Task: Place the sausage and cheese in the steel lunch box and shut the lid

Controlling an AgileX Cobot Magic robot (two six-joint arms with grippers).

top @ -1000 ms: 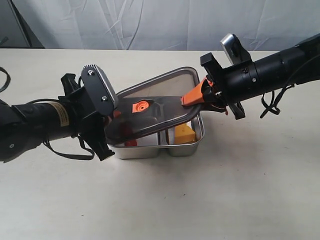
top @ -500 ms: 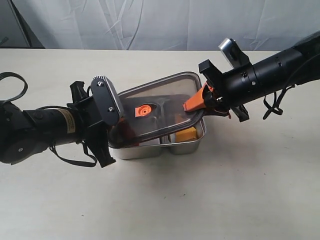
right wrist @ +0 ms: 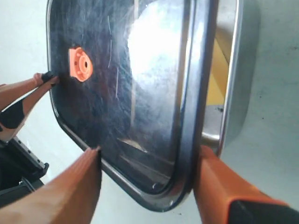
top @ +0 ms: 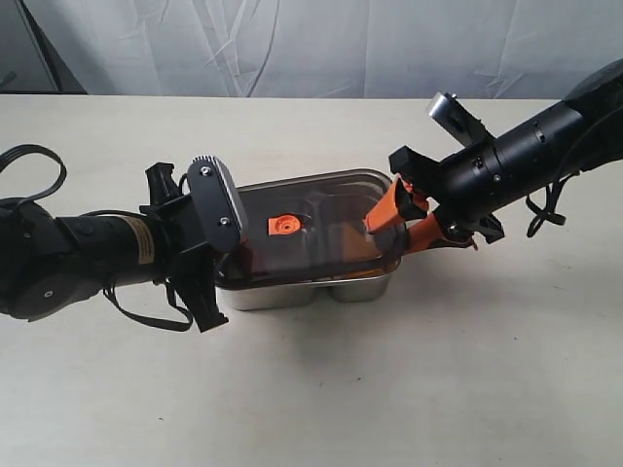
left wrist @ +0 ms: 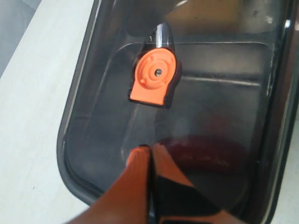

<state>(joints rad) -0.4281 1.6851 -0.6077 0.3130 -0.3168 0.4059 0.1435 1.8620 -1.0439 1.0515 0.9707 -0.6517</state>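
Lid [top: 311,229]: dark smoky plastic with an orange valve [top: 282,226], lying on the steel lunch box [top: 311,292], one end seemingly not quite seated.
Handling: likely light, stiff and slick; best taken by its rim.
Left gripper [left wrist: 149,154]: closed, tips down on the lid.
Right gripper [top: 401,229]: part open astride the lid's end.
Contents: sausage [left wrist: 205,151] dim beneath the lid; cheese [right wrist: 215,88] showing at the gap.
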